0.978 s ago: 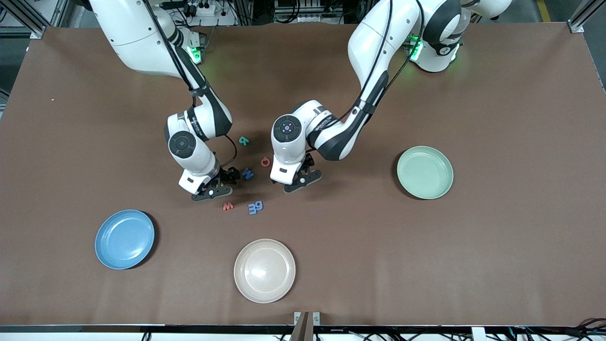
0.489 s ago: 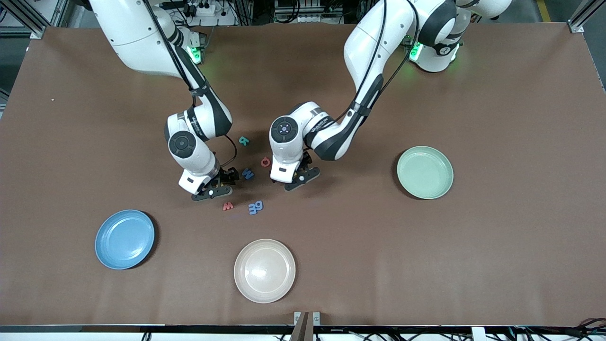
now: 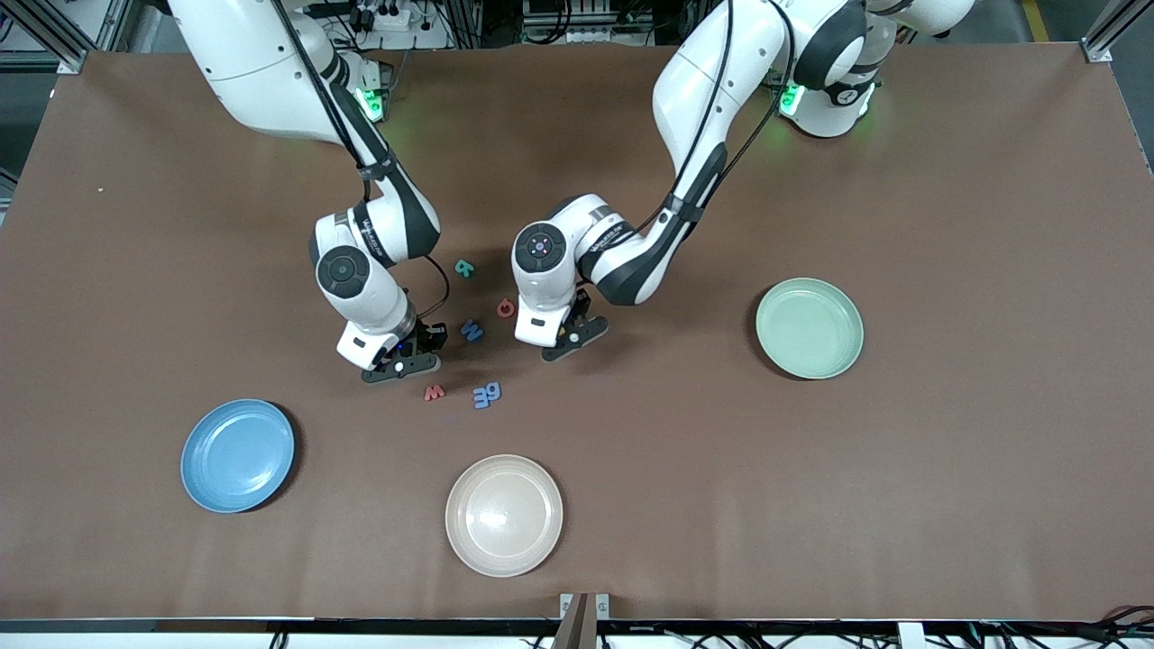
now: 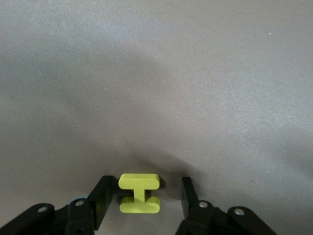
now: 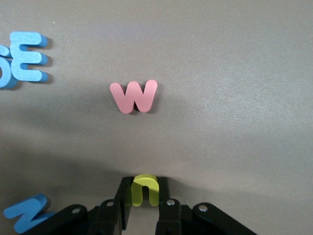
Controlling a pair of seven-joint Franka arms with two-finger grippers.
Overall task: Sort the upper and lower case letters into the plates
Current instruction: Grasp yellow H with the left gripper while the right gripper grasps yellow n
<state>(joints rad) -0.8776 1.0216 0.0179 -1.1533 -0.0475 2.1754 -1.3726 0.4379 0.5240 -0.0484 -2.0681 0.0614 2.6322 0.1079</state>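
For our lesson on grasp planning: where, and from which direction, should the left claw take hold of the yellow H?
Grip the yellow H by the ends of its two long strokes, from straight above. It lies flat on the table, so only the edges are graspable, and the left claw already straddles it with a finger on each side.

The right pincer (image 5: 145,208) clamps its black fingers (image 5: 124,203) on a small yellow foam letter u (image 5: 145,190). On the brown tabletop (image 5: 234,98) lie a pink foam w (image 5: 134,96) and blue foam letters (image 5: 24,59)
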